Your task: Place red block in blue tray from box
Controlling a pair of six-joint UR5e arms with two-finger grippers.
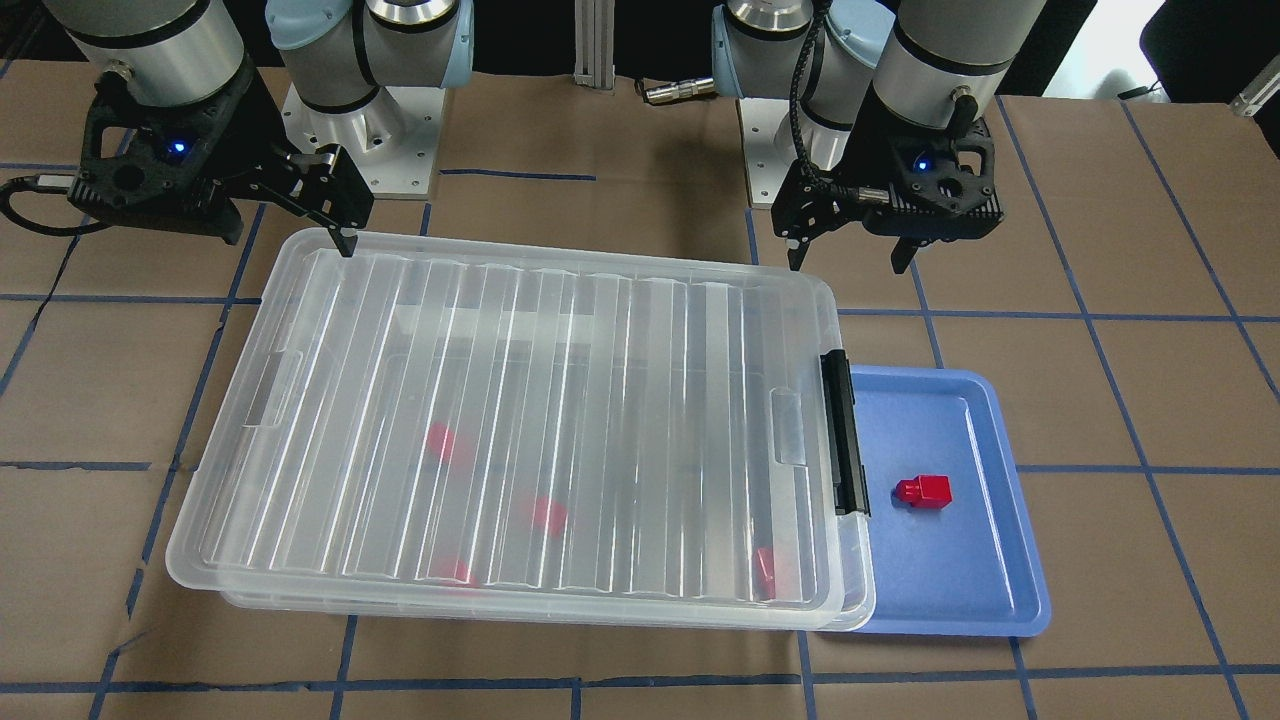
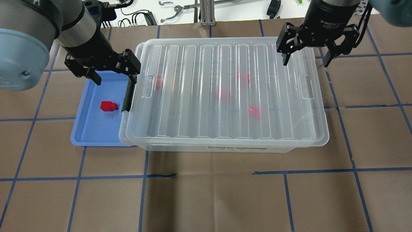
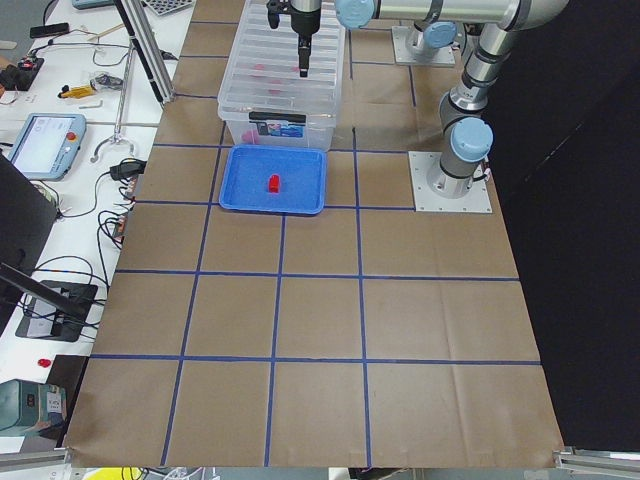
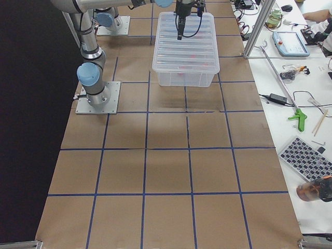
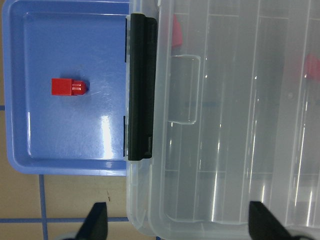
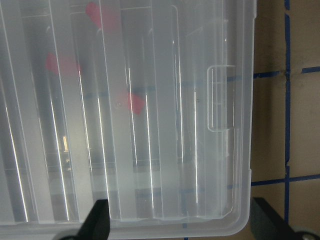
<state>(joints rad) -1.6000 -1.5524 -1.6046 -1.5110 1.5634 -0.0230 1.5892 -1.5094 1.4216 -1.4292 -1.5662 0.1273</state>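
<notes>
At the left tool (image 2: 115,79): released, fingers spread wide, nothing between them. Hanging above the far end of the blue tray (image 2: 93,127) and the latch side of the box (image 2: 193,124), touching neither. From its wrist camera, only two dark fingertips (image 5: 96,220) cut off at the bottom edge.

At the right tool (image 2: 305,63): likewise released and empty, fingers apart, poised over the far corner of the box at the end away from the tray. In the front-facing view, only one fingertip easy to make out, just at the lid's rim; contact impossible to judge.

On the blue tray: one red block (image 2: 108,106), lying on its side, stub pointing toward the black latch bar (image 2: 128,95), near it but apart. Side of the tray nearest the box hidden under the lid's overhanging rim.

Inside the box, lid closed over it: four red blurs (image 2: 159,81) (image 2: 243,76) (image 2: 222,94) (image 2: 254,112), smeared by the ribbed translucent plastic, shapes and orientation not readable. One of them close to the latch end, three toward the middle.

Under everything, brown tabletop (image 2: 206,199) crossed by blue tape lines. From the camera on the robot's right, tray hidden behind the box; both tools too small there to judge.
</notes>
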